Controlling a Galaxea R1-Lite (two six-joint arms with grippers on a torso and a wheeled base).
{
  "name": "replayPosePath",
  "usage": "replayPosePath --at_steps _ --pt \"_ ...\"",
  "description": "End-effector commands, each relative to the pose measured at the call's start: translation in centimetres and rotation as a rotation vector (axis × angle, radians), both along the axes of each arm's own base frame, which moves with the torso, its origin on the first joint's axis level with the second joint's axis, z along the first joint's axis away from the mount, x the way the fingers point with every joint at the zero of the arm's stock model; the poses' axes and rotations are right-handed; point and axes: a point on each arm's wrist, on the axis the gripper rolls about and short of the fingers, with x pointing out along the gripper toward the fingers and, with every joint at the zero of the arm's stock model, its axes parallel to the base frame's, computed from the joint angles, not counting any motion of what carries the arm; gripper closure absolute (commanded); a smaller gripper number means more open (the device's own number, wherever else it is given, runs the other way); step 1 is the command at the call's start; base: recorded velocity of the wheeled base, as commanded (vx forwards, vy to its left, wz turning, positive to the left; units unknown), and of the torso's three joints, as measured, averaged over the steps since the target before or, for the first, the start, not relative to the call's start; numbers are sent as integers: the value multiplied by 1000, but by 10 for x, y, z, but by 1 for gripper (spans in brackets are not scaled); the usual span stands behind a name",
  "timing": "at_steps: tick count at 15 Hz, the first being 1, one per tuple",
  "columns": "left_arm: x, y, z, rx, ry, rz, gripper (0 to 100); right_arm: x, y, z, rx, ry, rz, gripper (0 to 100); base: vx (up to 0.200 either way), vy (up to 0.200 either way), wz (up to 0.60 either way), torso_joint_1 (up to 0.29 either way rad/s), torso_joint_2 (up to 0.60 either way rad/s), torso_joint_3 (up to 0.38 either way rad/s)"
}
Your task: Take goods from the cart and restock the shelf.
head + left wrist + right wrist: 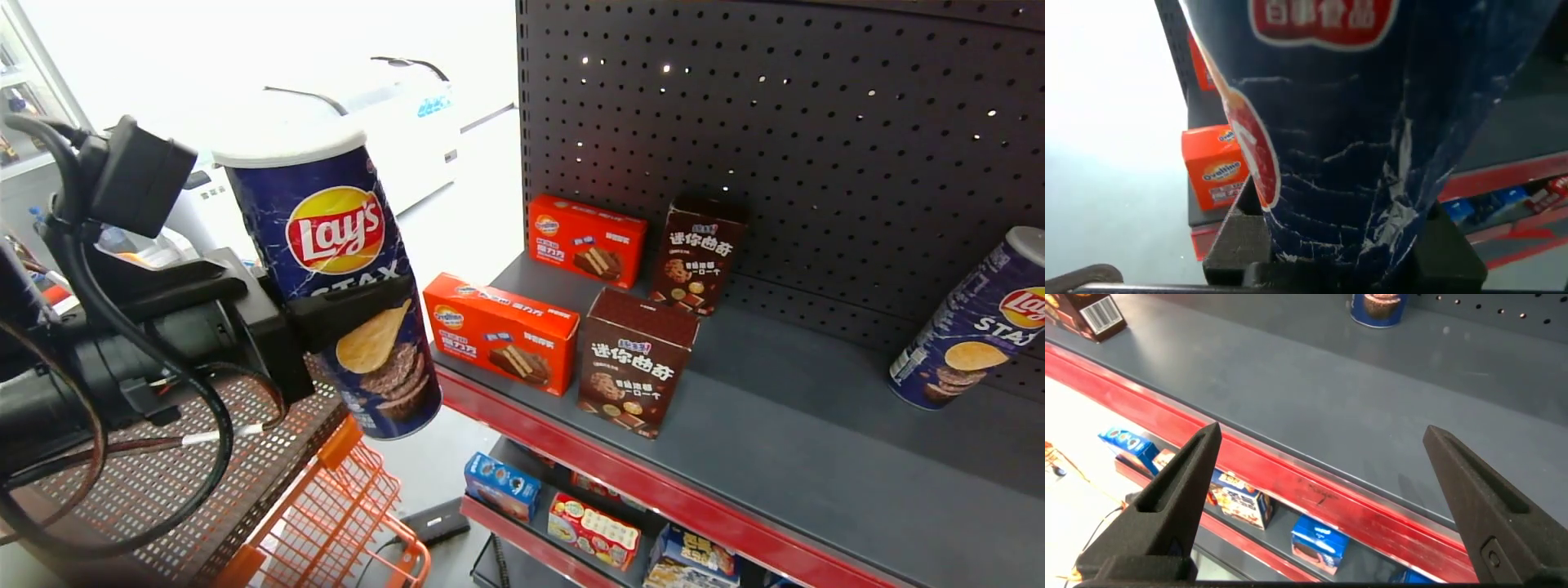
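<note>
The chip can (pixel 326 245) is a glossy dark-blue cardboard cylinder with a white plastic lid, hanging in the air above the orange wire cart (pixel 326 506). It is at about nine o'clock from the front orange box (pixel 498 331) on the grey metal shelf (pixel 816 441). The left gripper (pixel 343 314) reaches in from nine o'clock, its black fingers clamped across the can's lower half. The can's long axis is near upright, with the lid tipped toward eleven o'clock and the base toward five. The right gripper (pixel 1323 506) is spread wide and holds nothing, poised over the shelf's red front lip. At three o'clock a second can (pixel 971 318) seems to lean on the perforated pegboard (pixel 816 122).
</note>
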Motion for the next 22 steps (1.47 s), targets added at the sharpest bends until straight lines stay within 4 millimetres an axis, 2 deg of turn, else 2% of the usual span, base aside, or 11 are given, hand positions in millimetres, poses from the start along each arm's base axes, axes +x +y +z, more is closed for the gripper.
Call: replayPosePath --at_steps 1,4,5,9,17,22 --pt "-15 4 7 -13 -2 -27 100 0 0 0 0 1 0 0 0 0 0 0 0 0" --pt "-42 11 8 -4 111 -92 100 0 0 0 0 1 0 0 0 0 0 0 0 0" --pt "-44 11 6 1 121 -95 100 0 0 0 0 1 0 0 0 0 0 0 0 0" --pt "-48 3 7 5 116 -161 100 0 0 0 0 1 3 0 0 0 0 0 0 0" --pt "-50 1 10 -8 67 -243 100 0 0 0 0 1 3 0 0 0 0 0 0 0" --pt "-56 -8 10 -6 68 -317 100 0 0 0 2 1 3 0 0 0 -600 5 1 1"
